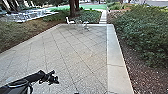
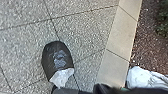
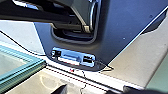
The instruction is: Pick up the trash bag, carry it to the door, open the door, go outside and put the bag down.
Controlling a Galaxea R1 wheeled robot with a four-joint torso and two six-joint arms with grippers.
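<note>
Open paving (image 1: 75,55) to two chairs (image 1: 70,22), twelve o'clock; one curb (image 1: 118,67), one o'clock. One dark bundle (image 2: 56,58), one white bundle (image 2: 138,77) by curb; can't tell which is trash bag. Left gripper (image 1: 55,79), eleven o'clock, can't tell its hold; right likewise.

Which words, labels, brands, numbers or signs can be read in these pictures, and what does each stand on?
None: no text can be read.
Dark rounded thing, left wrist view: a pale patch, too unclear to tell if it is print.
Robot's socket panel, right wrist view: small marks, too small to read.
Paving, head view: no lettering to make out.
</note>
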